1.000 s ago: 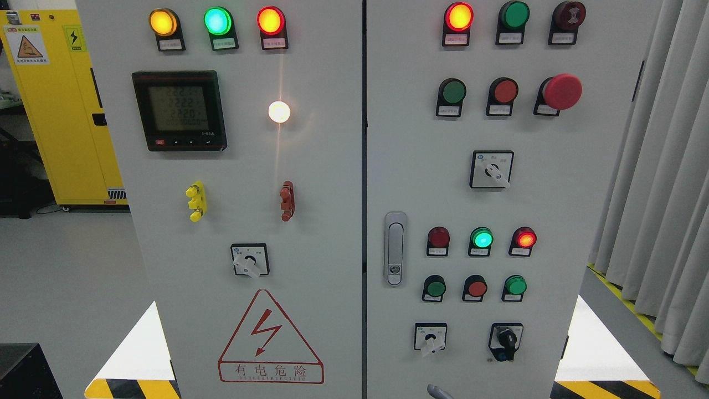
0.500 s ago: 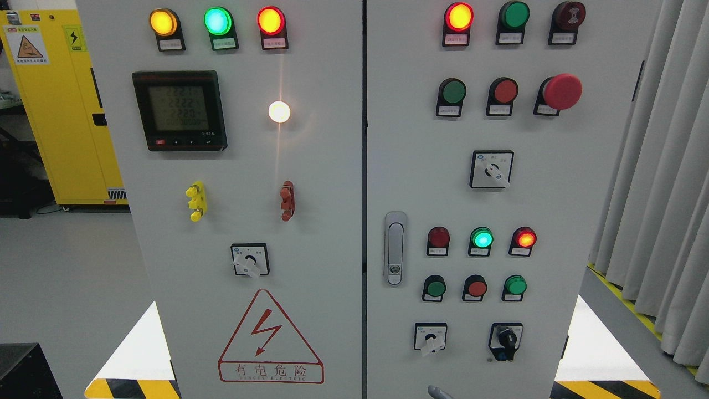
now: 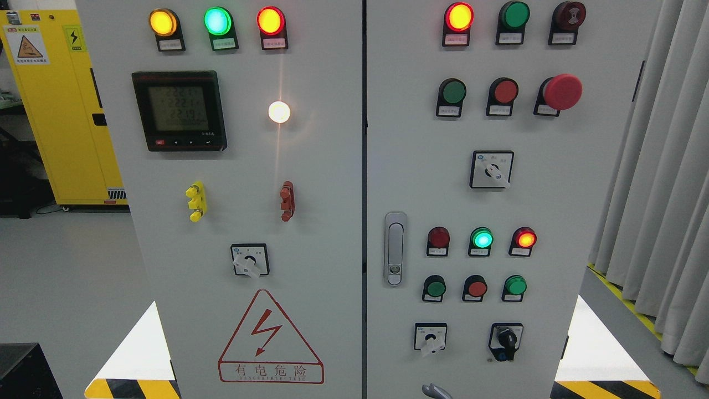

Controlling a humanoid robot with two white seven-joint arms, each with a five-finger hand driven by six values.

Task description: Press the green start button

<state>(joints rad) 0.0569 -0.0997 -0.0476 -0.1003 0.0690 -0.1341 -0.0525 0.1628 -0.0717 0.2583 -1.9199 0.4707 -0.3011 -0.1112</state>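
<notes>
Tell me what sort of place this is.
Probably an industrial electrical or training room: a grey control cabinet with indicator lamps, an emergency stop button, a high-voltage warning sign, and a yellow safety cabinet behind.

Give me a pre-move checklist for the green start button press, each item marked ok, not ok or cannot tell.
1. Candidate green buttons in view: ok. One sits in the upper button row, two in the lower button row and.
2. Which one is the start button: cannot tell; the labels are too small to read.
3. Path to the buttons free of obstruction: ok; nothing covers the right cabinet door.
4. Hand ready: cannot tell; only a grey fingertip shows at the bottom edge, and its arm's side is hidden.
5. Red mushroom button kept clear of: ok; nothing touches it.
</notes>
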